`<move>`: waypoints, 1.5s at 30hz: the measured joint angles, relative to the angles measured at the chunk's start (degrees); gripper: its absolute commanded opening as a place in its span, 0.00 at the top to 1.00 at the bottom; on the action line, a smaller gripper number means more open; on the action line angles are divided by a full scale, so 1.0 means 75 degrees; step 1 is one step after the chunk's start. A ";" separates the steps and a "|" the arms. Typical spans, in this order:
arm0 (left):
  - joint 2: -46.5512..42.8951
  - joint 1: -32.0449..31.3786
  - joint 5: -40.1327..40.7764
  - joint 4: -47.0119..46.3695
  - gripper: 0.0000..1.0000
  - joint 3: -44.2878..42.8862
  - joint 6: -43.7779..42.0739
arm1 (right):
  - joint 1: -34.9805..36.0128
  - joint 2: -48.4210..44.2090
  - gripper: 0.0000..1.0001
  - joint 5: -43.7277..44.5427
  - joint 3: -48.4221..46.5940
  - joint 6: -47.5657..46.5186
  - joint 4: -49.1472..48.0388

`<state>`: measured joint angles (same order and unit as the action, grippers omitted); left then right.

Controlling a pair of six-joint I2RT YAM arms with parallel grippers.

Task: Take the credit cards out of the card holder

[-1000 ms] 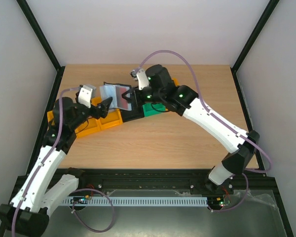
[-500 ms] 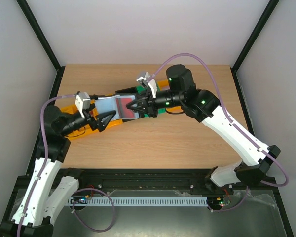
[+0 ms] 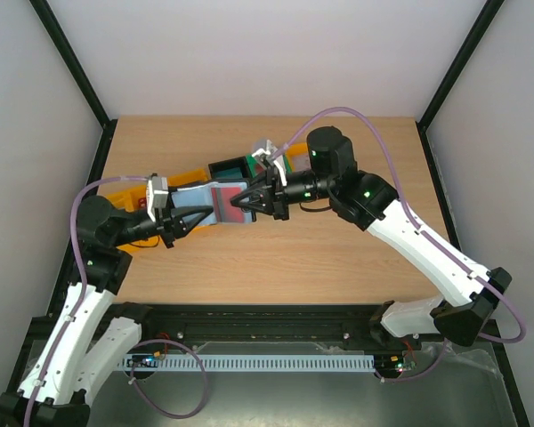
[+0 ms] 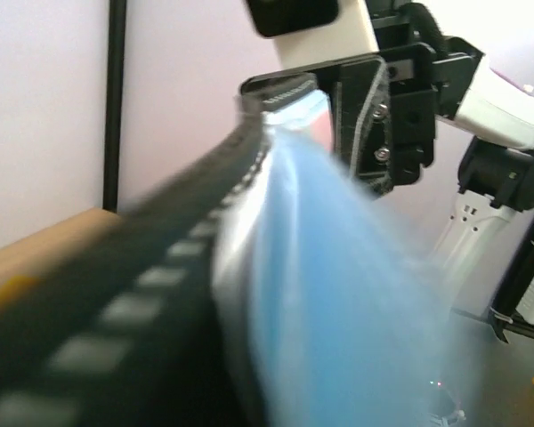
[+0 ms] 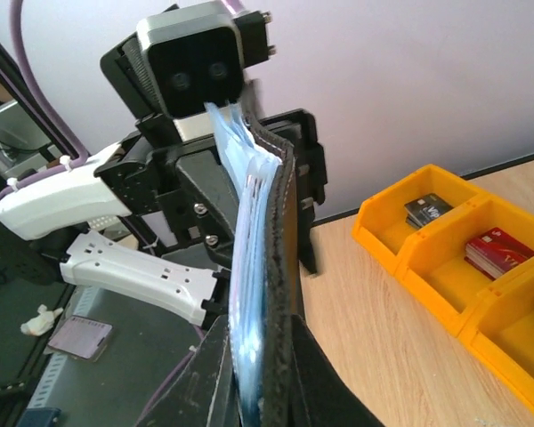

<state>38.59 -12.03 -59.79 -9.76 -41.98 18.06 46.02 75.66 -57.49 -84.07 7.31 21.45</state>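
Note:
The card holder (image 3: 194, 197) hangs open above the table between my two grippers, its blue-grey pockets facing up. A red credit card (image 3: 230, 203) shows in its right half. My left gripper (image 3: 196, 215) is shut on the holder's left end, and my right gripper (image 3: 238, 203) is shut on the right end by the red card. In the right wrist view the holder (image 5: 271, 231) stands edge-on between my right gripper's fingers (image 5: 320, 374), with the left gripper (image 5: 249, 178) clamping its far end. The left wrist view is filled by the blurred blue pocket (image 4: 338, 294).
Yellow bins (image 3: 125, 191) lie behind the left gripper, and a black bin (image 3: 227, 166) and a green bin (image 3: 294, 162) sit behind the holder. In the right wrist view the yellow bin compartments (image 5: 400, 258) hold a dark card (image 5: 427, 211) and a red card (image 5: 498, 252).
The holder has come forward and higher, away from the bins. The left gripper, open a moment ago, has closed on the holder's left end. The right arm swung round with it.

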 measured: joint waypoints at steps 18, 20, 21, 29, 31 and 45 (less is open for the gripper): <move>-0.0143 -0.0082 0.0122 -0.0119 0.98 0.0032 -0.0157 | -0.0201 -0.0836 0.66 0.1332 0.0775 -0.0478 -0.0399; -0.0143 -0.0082 0.0128 -0.0117 0.98 0.0055 -0.0157 | -0.0201 -0.0836 0.67 0.1571 0.0819 -0.0493 -0.0414; -0.0143 -0.0082 0.0134 -0.0117 0.98 0.0058 -0.0157 | -0.0201 -0.0836 0.67 0.1711 0.0833 -0.0498 -0.0423; -0.0143 -0.0082 0.0152 -0.0117 0.98 0.0079 -0.0224 | -0.0201 -0.0839 0.65 0.2043 0.0877 -0.0562 -0.0618; -0.0143 -0.0082 0.0152 -0.0117 0.98 0.0079 -0.0268 | -0.0204 -0.0854 0.64 0.2133 0.0877 -0.0656 -0.0615; -0.0152 -0.0082 0.0146 -0.0111 0.98 0.0079 -0.0356 | -0.0224 -0.0860 0.41 0.2562 0.0953 -0.0766 -0.0571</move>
<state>37.45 -12.64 -58.70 -10.59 -41.39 15.40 44.34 69.21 -38.28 -76.93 1.56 17.17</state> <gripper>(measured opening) 0.049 0.551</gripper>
